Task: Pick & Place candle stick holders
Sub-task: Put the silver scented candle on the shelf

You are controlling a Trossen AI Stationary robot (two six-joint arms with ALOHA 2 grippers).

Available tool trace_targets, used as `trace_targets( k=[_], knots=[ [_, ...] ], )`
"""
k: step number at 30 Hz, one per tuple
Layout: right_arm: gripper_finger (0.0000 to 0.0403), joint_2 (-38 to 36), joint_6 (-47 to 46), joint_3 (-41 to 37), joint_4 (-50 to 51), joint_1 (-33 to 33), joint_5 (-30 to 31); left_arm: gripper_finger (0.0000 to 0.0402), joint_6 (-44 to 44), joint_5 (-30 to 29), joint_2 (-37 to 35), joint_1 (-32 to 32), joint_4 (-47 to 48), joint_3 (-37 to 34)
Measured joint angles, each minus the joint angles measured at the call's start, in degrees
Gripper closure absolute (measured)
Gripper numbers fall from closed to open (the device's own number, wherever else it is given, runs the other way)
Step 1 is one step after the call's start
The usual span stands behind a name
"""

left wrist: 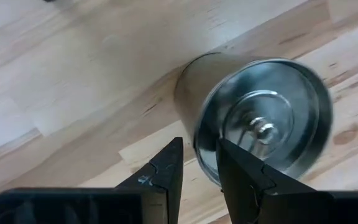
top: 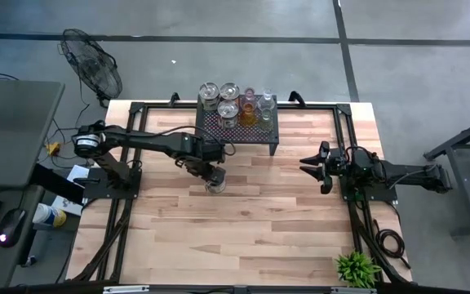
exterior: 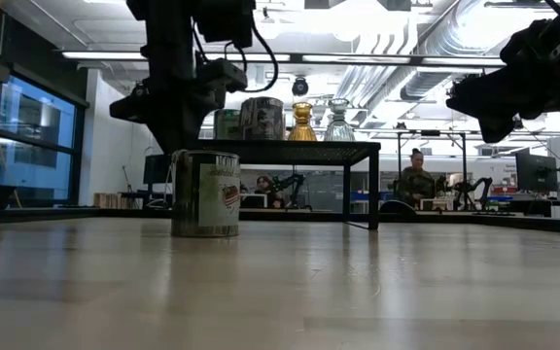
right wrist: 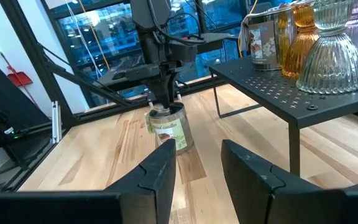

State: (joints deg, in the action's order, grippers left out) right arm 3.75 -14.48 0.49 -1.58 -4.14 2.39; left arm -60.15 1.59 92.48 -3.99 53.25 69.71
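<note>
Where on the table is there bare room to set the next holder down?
The table is bare across the near half, from the silvery holder under the left gripper over to the potted plant. The strip between that holder and the right gripper is bare too. The black stand is crowded with holders.

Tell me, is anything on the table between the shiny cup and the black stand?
No, just bare wooden table between the shiny cup and the black stand; the high view shows it.
</note>
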Motion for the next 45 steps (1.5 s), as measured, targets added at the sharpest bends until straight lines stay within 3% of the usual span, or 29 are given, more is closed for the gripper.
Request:
trace_targets(
  k=[14,24,45],
  knots=[
    [0.0281,0.0,0.0,0.0,-0.1,0.0,0.0,0.0314,-0.5,2.0,2.1,0.0,-1.0,0.3],
    [0.0281,0.0,0.0,0.0,-0.2,0.0,0.1,0.0396,0.7,2.4,2.2,0.0,0.9,0.2],
    [0.0281,0.0,0.0,0.0,-0.4,0.0,0.1,0.0401,7.5,2.4,2.3,0.0,2.8,0.4]
  ],
)
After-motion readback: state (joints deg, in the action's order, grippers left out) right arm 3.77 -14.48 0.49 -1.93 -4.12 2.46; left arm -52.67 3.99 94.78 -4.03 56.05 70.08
